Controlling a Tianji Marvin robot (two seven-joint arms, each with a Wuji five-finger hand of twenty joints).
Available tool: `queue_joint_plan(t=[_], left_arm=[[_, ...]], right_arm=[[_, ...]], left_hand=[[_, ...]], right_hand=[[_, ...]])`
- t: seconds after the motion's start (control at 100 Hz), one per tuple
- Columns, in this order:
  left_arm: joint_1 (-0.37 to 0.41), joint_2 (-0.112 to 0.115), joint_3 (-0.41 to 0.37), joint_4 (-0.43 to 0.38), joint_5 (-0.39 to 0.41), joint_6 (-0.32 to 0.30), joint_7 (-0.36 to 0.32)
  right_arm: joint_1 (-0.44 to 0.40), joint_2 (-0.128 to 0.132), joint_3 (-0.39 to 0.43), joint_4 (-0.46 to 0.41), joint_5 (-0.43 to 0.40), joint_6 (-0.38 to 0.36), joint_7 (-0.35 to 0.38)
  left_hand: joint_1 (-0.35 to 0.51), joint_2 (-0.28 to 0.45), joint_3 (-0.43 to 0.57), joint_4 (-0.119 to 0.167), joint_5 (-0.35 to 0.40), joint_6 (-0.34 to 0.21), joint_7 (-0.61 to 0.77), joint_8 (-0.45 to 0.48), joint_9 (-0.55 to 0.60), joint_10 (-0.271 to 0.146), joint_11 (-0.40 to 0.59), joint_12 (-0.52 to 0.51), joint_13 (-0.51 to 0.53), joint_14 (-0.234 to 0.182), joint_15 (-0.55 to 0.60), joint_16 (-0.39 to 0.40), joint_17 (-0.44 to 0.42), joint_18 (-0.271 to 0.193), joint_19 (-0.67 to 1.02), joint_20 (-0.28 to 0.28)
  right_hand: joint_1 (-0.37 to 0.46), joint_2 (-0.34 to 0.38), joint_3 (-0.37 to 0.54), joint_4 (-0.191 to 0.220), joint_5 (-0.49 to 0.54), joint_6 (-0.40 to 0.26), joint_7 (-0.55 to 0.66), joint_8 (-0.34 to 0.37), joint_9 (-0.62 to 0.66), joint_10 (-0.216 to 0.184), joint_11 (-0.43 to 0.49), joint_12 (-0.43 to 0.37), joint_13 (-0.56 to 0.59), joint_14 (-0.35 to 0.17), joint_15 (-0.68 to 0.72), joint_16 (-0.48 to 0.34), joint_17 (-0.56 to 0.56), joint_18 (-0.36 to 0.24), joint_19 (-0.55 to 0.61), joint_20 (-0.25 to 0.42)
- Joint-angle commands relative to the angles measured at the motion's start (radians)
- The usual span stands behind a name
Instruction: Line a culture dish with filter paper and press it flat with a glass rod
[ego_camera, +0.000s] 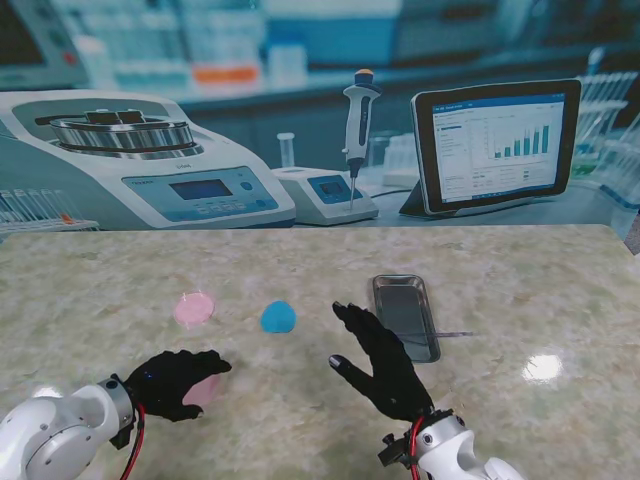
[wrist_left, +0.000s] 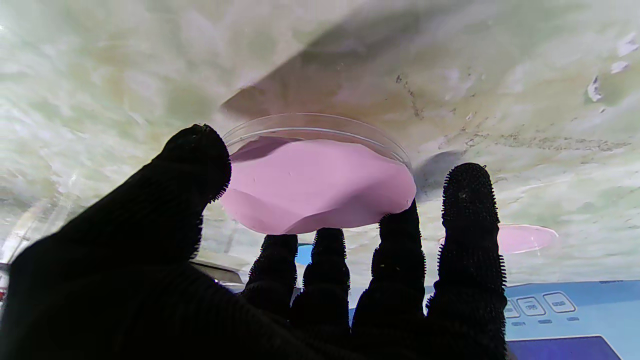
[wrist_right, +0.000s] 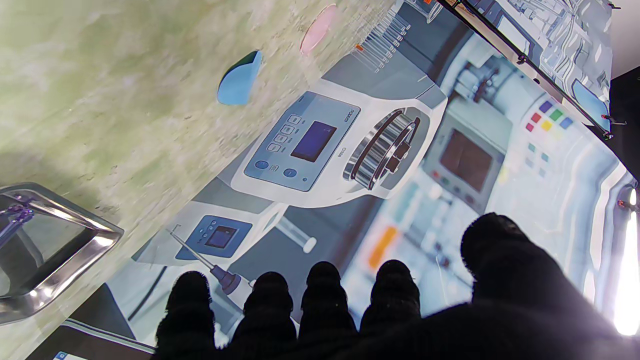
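Pink filter paper (wrist_left: 315, 185) sits inside a clear culture dish (wrist_left: 320, 125), wavy and not flat, its edge riding up the dish wall. Left hand (ego_camera: 175, 383) is partly open around that dish, thumb (wrist_left: 195, 160) on 1 side, 3 fingertips (wrist_left: 397, 225) touching the paper's near edge, 4th finger beside the dish (stand view shows only a pink patch under the black glove). Dish and hand are at the near left of the marble table (ego_camera: 520, 280).

2nd pink disc (ego_camera: 194, 309) lies farther from me, on the table, apart from the hand; can't tell whether it is in a dish. Blue disc (ego_camera: 278, 317) lies to its right, between the 2 hands, 1 edge curled up in the right wrist view.

Right hand (ego_camera: 380, 360) is near the table's middle, fingers spread and holding nothing, thumb out to the side. Its fingertips are just beside a metal tray (ego_camera: 404, 315), which lies right of the blue disc. Glass rod (ego_camera: 452, 333) pokes out of the tray's right side as a thin clear line; contact with the hand not visible.

Backdrop poster (ego_camera: 300, 110) of lab gear stands behind the table.
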Motion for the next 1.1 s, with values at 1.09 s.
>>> queue_joint_plan(t=[1.09], left_arm=[[0.028,-0.002,-0.009,-0.023,-0.03,0.038,-0.052]], right_arm=[[-0.014,-0.004,0.0,-0.015,-0.002,0.008,0.0]], left_hand=[[-0.099,0.105,-0.128,0.013,-0.015,0.04,-0.285,-0.075,-0.041,0.01,-0.216,-0.299,-0.134,-0.076,-0.281,-0.154,-0.189,0.061,-0.225,-0.123]], right_hand=[[0.014,0.007,-0.004,-0.012,0.012,-0.029,0.001,0.022,-0.026,-0.038,-0.002,0.005,-0.016,-0.009,-0.023,0.009,-0.013,0.001,-0.002,0.02]])
